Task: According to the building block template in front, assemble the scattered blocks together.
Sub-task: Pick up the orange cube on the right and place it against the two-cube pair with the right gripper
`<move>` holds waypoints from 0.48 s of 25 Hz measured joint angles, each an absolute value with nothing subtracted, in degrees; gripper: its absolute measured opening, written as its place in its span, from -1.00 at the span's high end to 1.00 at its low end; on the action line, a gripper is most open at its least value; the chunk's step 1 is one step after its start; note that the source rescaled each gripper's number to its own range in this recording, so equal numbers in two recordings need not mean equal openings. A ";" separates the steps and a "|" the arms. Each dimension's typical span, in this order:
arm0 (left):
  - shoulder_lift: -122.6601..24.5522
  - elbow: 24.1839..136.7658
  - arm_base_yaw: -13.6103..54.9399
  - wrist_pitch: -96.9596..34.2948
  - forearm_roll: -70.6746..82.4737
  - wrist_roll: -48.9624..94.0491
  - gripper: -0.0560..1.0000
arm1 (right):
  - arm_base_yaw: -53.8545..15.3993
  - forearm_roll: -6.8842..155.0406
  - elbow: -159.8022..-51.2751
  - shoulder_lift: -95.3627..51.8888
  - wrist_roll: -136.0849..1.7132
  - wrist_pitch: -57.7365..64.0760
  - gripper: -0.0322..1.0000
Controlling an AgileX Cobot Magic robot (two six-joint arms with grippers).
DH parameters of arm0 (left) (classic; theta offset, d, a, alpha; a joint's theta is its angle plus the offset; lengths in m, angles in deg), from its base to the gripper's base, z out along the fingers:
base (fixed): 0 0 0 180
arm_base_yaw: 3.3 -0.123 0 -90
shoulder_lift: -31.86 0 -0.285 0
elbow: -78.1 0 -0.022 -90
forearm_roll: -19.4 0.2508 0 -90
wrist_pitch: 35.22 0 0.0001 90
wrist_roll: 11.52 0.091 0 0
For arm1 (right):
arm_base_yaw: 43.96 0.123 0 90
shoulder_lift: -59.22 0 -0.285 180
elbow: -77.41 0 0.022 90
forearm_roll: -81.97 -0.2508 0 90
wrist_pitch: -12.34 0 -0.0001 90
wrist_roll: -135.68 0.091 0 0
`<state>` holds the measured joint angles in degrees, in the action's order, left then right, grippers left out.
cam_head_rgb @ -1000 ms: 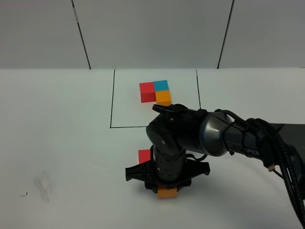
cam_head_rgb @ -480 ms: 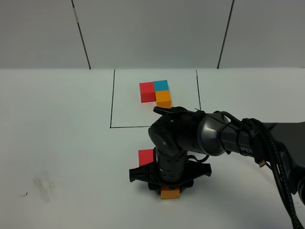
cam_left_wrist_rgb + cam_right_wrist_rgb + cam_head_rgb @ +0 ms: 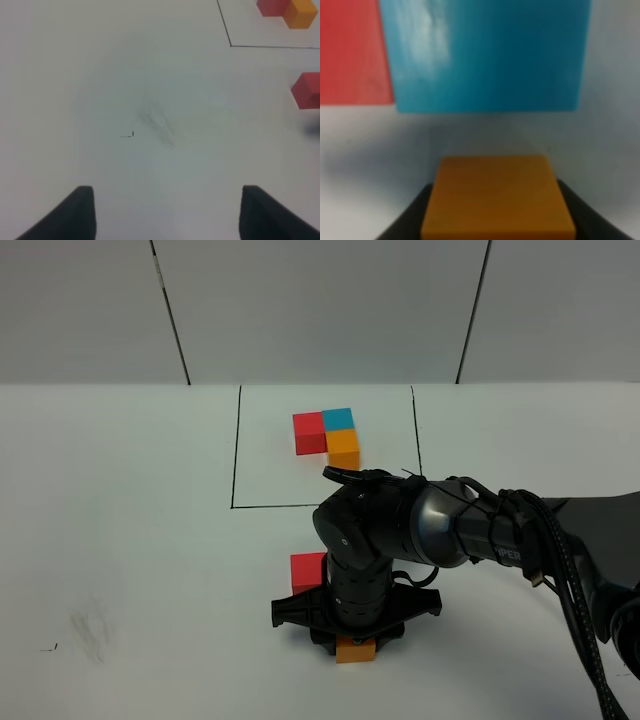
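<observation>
The building block template [image 3: 328, 434] is one L-shaped cluster of three touching cubes, red and blue side by side with orange set against the blue on its near side; it lies toward the far edge of the table [image 3: 120, 540], inside a thin black drawn rectangle [image 3: 234, 460].

Of the scattered blocks, three can be counted, though no single view gives all of them clearly. The loose red cube [image 3: 306, 570] sits near the middle of the table, just outside the rectangle's near line. The loose orange cube [image 3: 355, 650] is closer to the near edge, clenched between the jaws of the right gripper [image 3: 352, 632], whose arm reaches in from the right edge and hangs over the spot. The loose blue cube [image 3: 485, 55] is hidden under that arm in the high view (only the right wrist view shows it), touching the red cube along one side, with the orange cube [image 3: 497, 197] near it but a strip of bare table between them.

The left wrist view shows what the high view lacks: the left gripper [image 3: 167, 212], its two dark fingers spread wide and released over bare table with nothing between them. It also catches a faint grey smudge [image 3: 157, 122] and a tiny dark mark [image 3: 131, 134] on the table, plus the red cube and a corner of the template.
</observation>
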<state>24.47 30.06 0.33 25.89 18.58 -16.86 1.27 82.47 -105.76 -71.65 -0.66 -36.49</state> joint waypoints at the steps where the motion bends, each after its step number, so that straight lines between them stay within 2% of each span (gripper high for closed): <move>1: 24.47 30.06 0.33 25.89 18.58 -16.86 -0.93 | 1.21 82.47 -105.76 -71.70 -0.66 -36.49 0.91; 12: 24.47 30.06 0.33 25.89 18.58 -16.86 -0.93 | 0.70 81.97 -106.34 -72.06 -1.17 -36.49 0.91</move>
<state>24.47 30.06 0.33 25.89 18.58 -16.86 0.70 81.97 -106.34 -72.06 -1.17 -36.49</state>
